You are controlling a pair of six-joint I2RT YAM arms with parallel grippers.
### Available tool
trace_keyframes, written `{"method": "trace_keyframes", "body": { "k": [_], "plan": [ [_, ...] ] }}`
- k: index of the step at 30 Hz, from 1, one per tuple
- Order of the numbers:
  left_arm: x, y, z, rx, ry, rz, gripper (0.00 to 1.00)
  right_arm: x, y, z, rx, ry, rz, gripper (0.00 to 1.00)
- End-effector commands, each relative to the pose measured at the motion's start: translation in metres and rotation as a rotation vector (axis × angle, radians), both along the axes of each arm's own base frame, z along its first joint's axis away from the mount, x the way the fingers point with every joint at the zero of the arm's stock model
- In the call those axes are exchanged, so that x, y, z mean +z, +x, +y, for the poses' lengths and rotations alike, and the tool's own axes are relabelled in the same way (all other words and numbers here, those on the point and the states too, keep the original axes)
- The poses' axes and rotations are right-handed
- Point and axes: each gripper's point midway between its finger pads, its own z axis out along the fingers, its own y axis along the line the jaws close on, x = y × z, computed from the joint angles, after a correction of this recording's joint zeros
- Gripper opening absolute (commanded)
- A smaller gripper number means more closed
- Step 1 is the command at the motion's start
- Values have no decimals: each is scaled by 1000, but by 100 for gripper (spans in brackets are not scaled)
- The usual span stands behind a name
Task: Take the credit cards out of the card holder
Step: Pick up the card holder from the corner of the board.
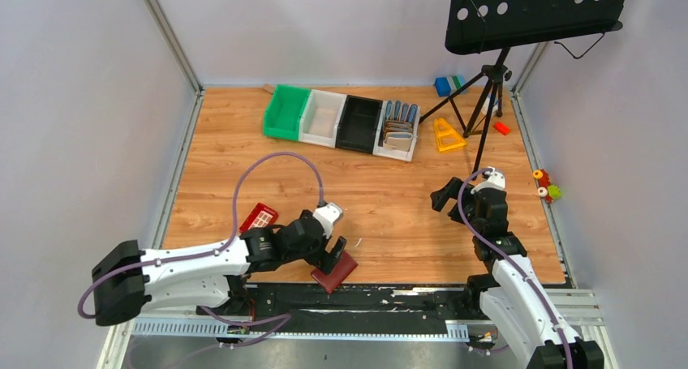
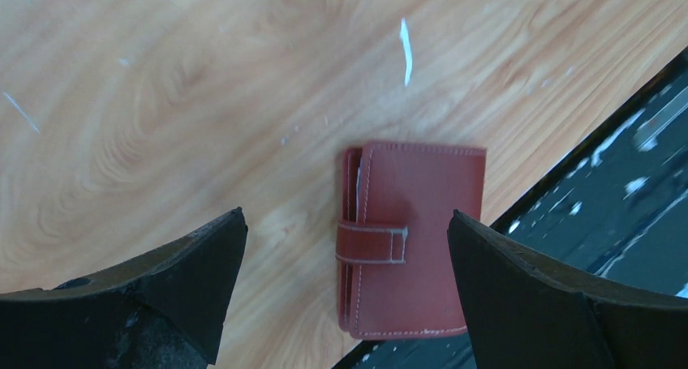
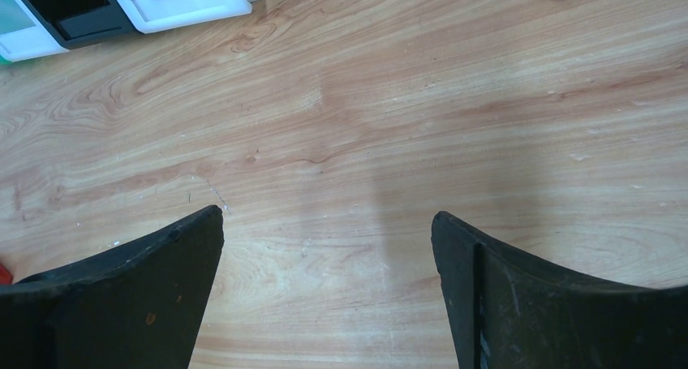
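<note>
Left gripper point(image 2: 345, 223) hung over closed holder point(image 2: 422, 215), fingers apart. It looked light, soft, floppy; tab point(image 2: 371, 243) was likely the best grab. Right gripper point(image 3: 326, 216) apart, empty.

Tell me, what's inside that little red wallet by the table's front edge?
The card holder lies folded shut, its snap tab strapped across. Only thin layer edges show along its left side; any cards inside are hidden.

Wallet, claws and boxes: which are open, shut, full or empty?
Card holder: folded shut, tab across.
Left claw: open, over the card holder.
Right claw: open, empty.
Green bin: empty.
End bin: holds upright wallets.
</note>
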Motion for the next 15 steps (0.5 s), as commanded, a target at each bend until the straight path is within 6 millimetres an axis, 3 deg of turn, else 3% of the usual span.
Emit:
{"method": "trace_keyframes", "body": {
  "k": [1,9,15],
  "plan": [
    [-3,-10,-5,-25,103,17,100,10,5,0,-8,12,-40,100],
    [-16,-41,-33,-150,120,137,100,10,5,1,-5,12,-36,100],
    [-29,-46,-30,-157,260,125,100,10,5,1,-5,10,-36,100]
  ]
}}
